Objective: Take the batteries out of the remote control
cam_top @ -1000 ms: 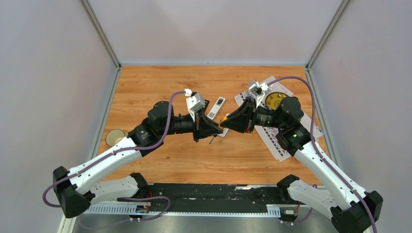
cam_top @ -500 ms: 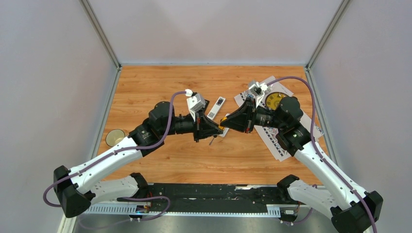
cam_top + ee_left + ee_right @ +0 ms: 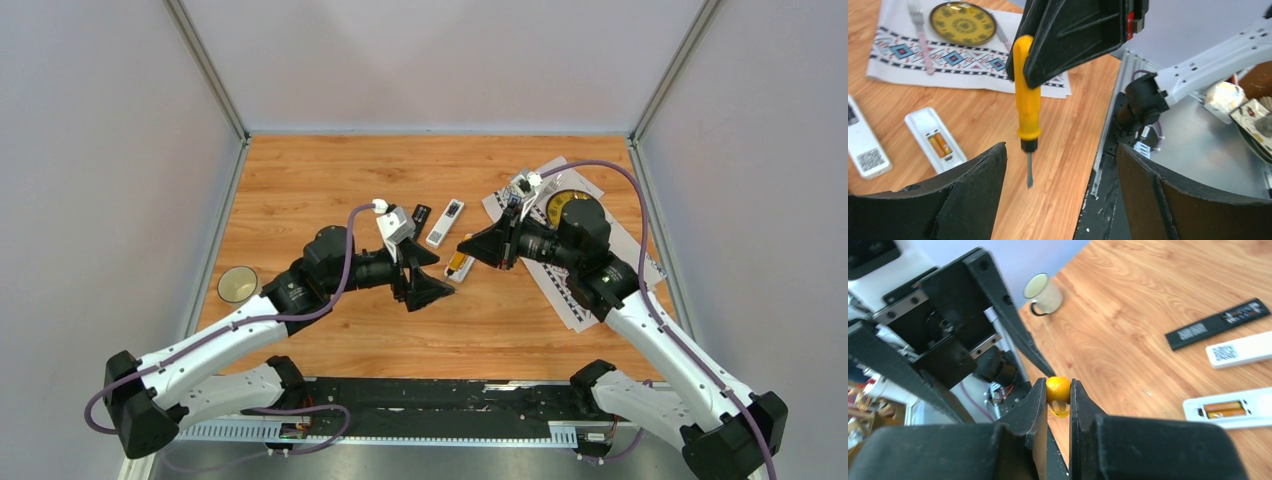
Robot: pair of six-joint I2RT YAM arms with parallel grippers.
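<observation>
Yellow screwdriver, mug, plate, patterned cloth

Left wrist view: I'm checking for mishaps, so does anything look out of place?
Only the white remote, lying with its cover off and two orange batteries exposed. The right gripper holds the screwdriver point-down; nothing looks spilled or damaged.

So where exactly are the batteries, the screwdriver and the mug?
batteries (image 3: 940, 144): left wrist view, middle of the orange-gold pair.
screwdriver (image 3: 1027, 95): left wrist view, on its yellow handle.
mug (image 3: 1049, 299): right wrist view, on its pale side wall.
</observation>
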